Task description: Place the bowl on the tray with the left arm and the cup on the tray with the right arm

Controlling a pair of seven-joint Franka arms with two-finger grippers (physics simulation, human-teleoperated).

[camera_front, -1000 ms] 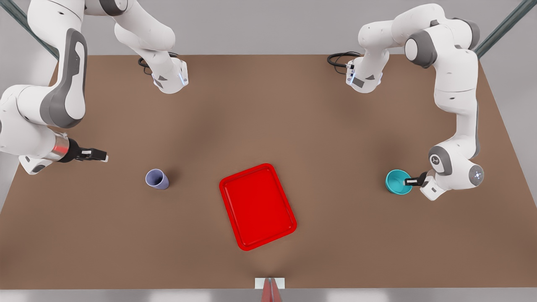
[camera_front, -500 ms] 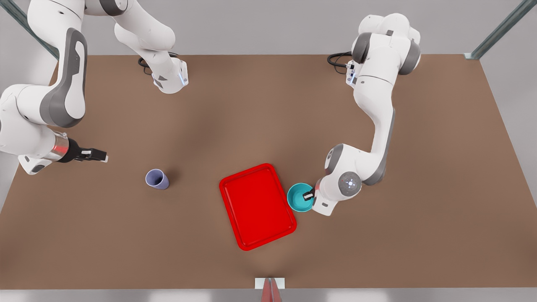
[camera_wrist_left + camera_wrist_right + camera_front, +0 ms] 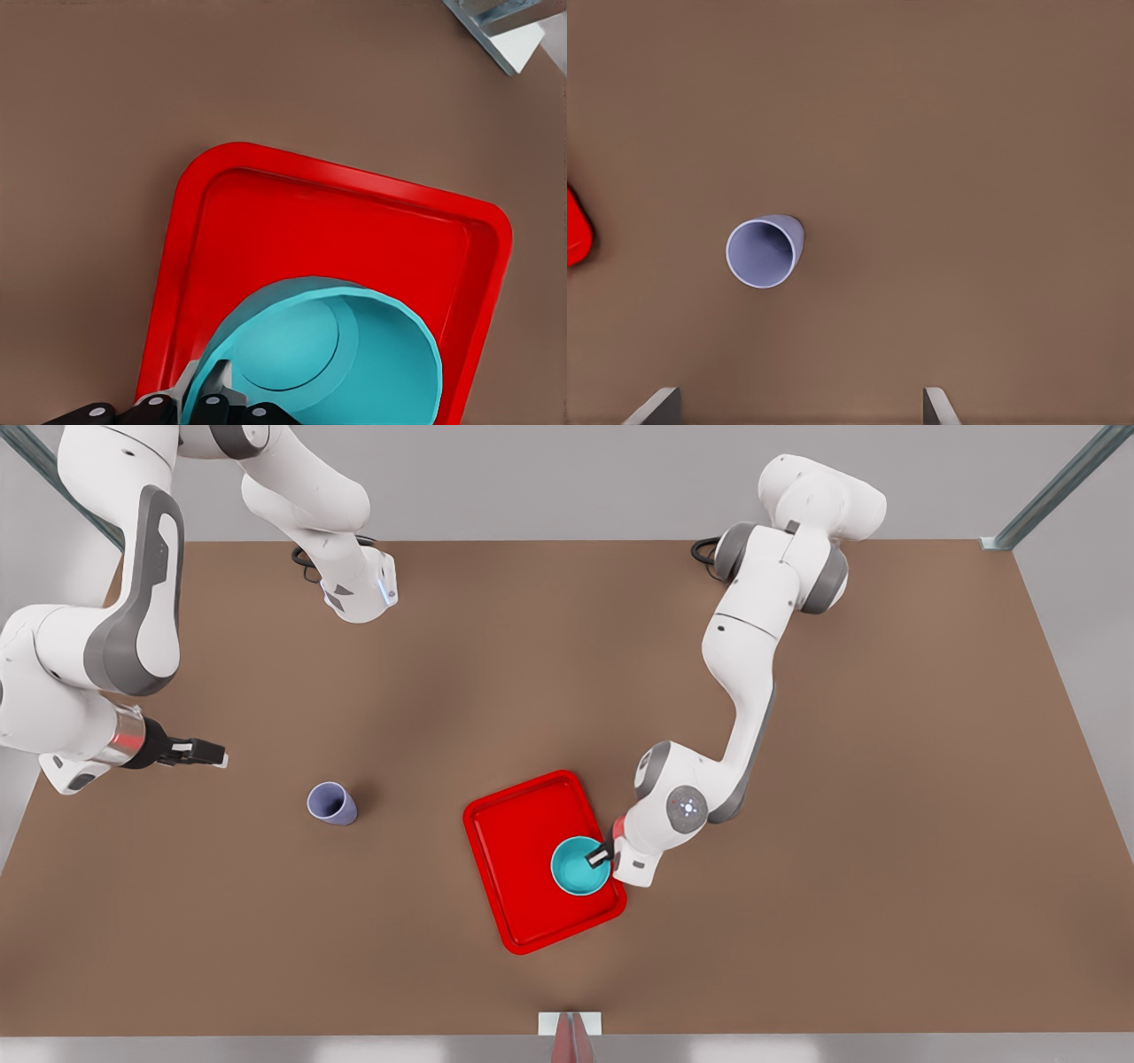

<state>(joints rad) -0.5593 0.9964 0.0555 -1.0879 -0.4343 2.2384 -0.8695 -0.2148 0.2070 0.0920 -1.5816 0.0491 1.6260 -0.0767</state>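
**A:** Why does your left pincer [image 3: 602, 857] hold the bowl [image 3: 580, 865] by one edge?

**B:** I clamp its fingers on the rim, one inside and one outside, because the bowl is too wide to straddle. Gripping at the right side of the rim in the front view also keeps the wrist off to the side, so the bowl can sit over the tray [image 3: 514, 868] with the arm outside it. In my left wrist view the bowl [image 3: 354, 354] lies over the red floor, close to the tray's [image 3: 266, 221] rim on my side.

**A:** Is it down yet?

**B:** I cannot tell whether it touches the floor or hangs just above it. I judge that the next step is lowering, then letting go.

**A:** And the right pincer [image 3: 205, 753]?

**B:** It waits at the front view's far left, fingers spread and holding nothing. The cup [image 3: 332, 803] stands upright on the brown surface [image 3: 797, 912], between that pincer and the tray, well apart from both.
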